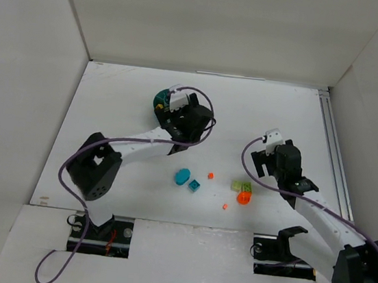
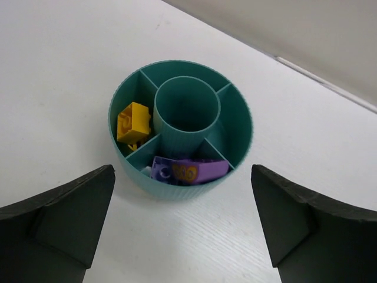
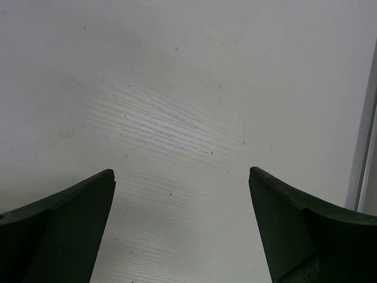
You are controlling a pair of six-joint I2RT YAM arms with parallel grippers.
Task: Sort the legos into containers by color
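Though overhead hides them, dish [image 2: 182, 137] holds purple legos [image 2: 197, 170] | left claw [image 2: 181, 172], right claw [image 3: 181, 172] wide

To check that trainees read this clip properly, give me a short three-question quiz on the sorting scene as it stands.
1. True or false: the yellow brick lies in the centre cup of the dish.
2. Which colour shares the dish with yellow? A teal, B purple, C orange.
3. What is each pincer holding?

Key
1. False: it lies in an outer wedge.
2. B: the purple pieces.
3. Nothing: the left pincer and the right pincer are both open and empty.
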